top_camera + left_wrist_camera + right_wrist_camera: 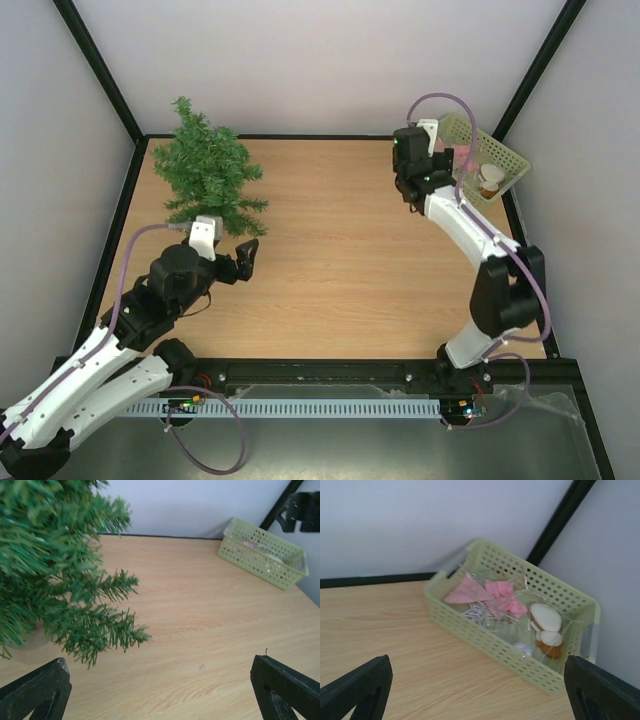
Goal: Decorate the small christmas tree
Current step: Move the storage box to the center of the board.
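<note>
The small christmas tree (205, 165) stands upright at the table's far left; its dark green branches (55, 580) fill the left of the left wrist view. My left gripper (245, 258) hovers just in front and to the right of the tree, open and empty (160, 692). A pale green basket (503, 147) sits in the far right corner. It holds pink ornaments (490, 595), a white and brown ornament (546, 625) and a small silver ball (524, 649). My right gripper (443, 165) is at the basket's left side, open (477, 692), with nothing between its fingers (355, 690).
Black frame posts and white walls close in the table at the back and sides. The right arm's wrist (302, 510) shows beside the basket (262, 552) in the left wrist view. Bare wooden tabletop (340, 240) lies between tree and basket.
</note>
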You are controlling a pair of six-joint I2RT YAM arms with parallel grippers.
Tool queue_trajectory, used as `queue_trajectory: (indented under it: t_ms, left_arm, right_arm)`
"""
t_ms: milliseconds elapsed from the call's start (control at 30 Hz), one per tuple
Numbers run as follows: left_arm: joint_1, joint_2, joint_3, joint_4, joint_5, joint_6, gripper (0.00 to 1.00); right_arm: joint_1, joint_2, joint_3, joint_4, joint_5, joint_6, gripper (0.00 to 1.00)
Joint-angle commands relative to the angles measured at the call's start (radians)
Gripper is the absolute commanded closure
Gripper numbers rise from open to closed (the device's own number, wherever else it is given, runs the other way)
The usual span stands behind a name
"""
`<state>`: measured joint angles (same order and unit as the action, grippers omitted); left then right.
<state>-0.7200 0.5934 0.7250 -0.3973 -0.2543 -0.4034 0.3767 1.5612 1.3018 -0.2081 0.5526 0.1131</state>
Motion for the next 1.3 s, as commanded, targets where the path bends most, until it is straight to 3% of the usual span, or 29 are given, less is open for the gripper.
queue_trajectory:
  t_ms: [0,167,400,767,1267]
  left_arm:
    - [-0.006,-0.041,-0.051,0.065,0.086,0.080,0.01]
    - [-0.004,-0.023,-0.048,0.082,0.160,0.108,0.01]
    - [-0.005,-0.012,-0.047,0.069,0.149,0.110,0.01]
    - [-0.004,0.012,-0.045,0.066,0.139,0.109,0.01]
    - [-0.005,-0.022,-0.044,0.065,0.133,0.111,0.01]
  right_arm:
    - [-0.117,0.135,0.102,-0.055,-0.034,-0.090,0.09]
    - [-0.254,0.310,0.211,-0.077,-0.181,-0.087,0.11]
    - [-0.386,0.503,0.364,-0.185,-0.285,-0.144,0.15]
    - [-0.481,0.544,0.352,-0.173,-0.447,-0.144,0.15]
    - [-0.486,0.593,0.414,-0.282,-0.642,-0.140,0.16]
